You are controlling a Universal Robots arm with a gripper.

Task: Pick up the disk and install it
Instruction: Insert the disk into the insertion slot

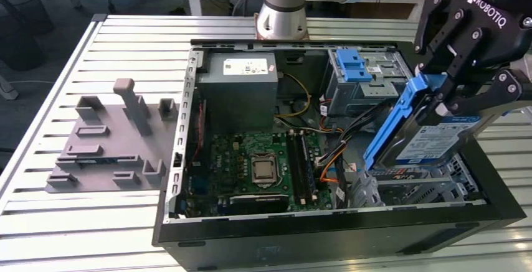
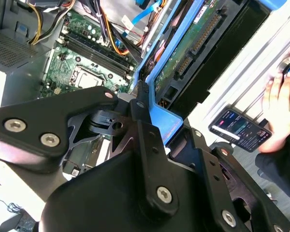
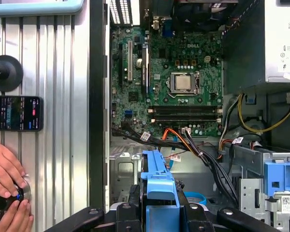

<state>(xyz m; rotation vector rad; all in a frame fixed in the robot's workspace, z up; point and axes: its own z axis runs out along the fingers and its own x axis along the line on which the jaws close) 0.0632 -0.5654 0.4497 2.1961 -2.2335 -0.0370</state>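
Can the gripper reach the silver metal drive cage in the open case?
Probably yes: the black gripper, holding the grey hard drive in its blue frame, hangs above the silver cage; black cables lie beside.

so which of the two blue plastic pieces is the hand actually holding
The blue carrier frame on the disk, clamped in the hand; the ridged blue latch sits alone on the drive cage.

**Materials and finishes.** We see the disk (image 1: 432, 149) as grey metal bearing a glossy white-and-blue label (image 1: 445, 132), edged by a smooth blue plastic carrier frame (image 1: 395, 122). The gripper (image 1: 461, 98) is matt black with bright metal screws (image 2: 164, 195). The table (image 1: 50, 222) is ribbed bare metal, and the fixture (image 1: 108, 147) is matt grey plastic.
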